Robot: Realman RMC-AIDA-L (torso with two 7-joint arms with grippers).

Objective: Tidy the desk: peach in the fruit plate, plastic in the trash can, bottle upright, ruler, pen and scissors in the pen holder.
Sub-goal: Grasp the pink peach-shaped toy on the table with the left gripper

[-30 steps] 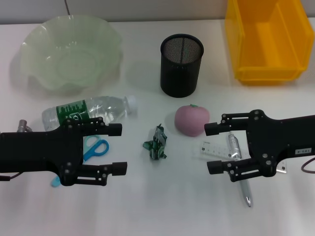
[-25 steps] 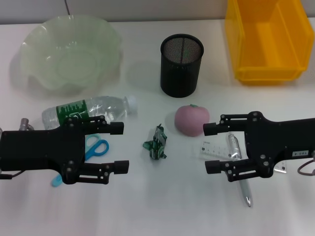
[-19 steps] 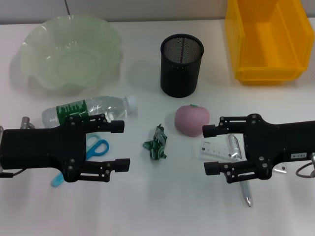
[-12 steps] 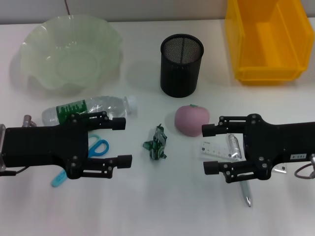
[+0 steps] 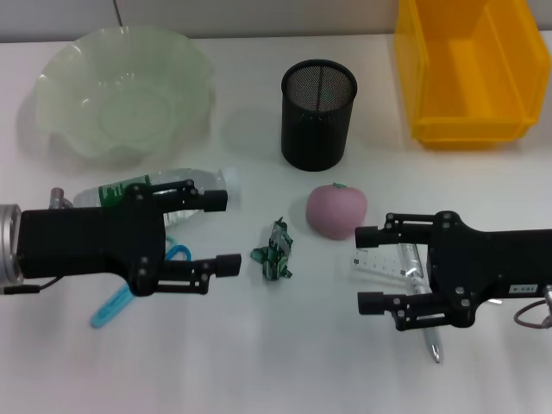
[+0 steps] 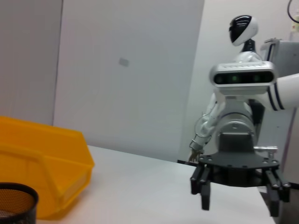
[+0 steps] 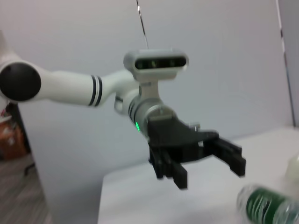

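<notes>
1. White worktop.
2. Far side: plate, holder, yellow bin.
3. Near side: lying bottle, scissors, wrapper, peach, ruler, pen.

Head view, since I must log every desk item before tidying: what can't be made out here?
- Scissors: handles and pivot mostly hidden under the left tool; only a blue blade end and part of a handle show.
- Bottle: its label is largely covered by the same arm.
- Ruler and pen: partly under the right tool.
- Yellow bin: cut off by the frame's top and right edges.
</notes>
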